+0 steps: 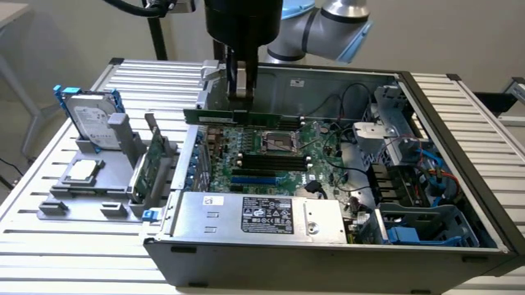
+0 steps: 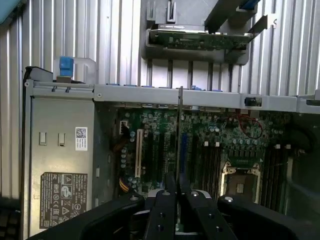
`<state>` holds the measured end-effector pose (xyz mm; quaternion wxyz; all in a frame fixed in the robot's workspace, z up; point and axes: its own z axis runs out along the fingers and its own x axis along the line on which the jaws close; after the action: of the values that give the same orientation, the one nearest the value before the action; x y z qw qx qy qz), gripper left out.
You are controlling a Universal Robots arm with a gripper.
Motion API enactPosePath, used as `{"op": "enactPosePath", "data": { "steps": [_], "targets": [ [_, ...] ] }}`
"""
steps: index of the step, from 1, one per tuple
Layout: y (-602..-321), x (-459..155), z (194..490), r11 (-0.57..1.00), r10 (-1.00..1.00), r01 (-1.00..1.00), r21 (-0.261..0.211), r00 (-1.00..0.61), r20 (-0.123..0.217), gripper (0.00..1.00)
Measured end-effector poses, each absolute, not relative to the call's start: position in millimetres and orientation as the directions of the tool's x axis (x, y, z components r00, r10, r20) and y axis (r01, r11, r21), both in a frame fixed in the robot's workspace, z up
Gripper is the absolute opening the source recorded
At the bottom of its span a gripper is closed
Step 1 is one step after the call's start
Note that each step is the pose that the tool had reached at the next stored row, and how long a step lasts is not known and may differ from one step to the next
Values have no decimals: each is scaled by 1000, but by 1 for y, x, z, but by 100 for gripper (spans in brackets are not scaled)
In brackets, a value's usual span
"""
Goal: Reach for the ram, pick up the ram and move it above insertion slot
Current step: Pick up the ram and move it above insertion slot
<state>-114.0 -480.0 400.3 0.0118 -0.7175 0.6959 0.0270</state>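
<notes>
ram point(image 1: 246, 117), a thin green stick, hangs level above the open computer case point(image 1: 459, 203), its long axis running across the exterior view from left to right, over the far edge of the motherboard point(image 1: 271, 153). in the wrist view the ram point(image 2: 178, 135) is seen edge-on as a thin dark line running away from the camera. the gripper point(image 1: 240, 92) comes down from above with its jaws closed on the stick's upper edge near the middle; its fingers point(image 2: 160, 210) press either side. the gripper's body hides part of the ram's top. outside the case, on the exterior view's left, a hard drive point(image 1: 92, 123) and an expansion card point(image 1: 147, 163) stand in a grey holder point(image 1: 74, 196).
</notes>
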Motion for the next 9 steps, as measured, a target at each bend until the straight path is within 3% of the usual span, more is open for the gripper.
{"op": "enactPosePath", "data": {
  "steps": [9],
  "targets": [
    [-454,-91,397,-31,-998,-999,21,30,-55,13]
  ]
}}
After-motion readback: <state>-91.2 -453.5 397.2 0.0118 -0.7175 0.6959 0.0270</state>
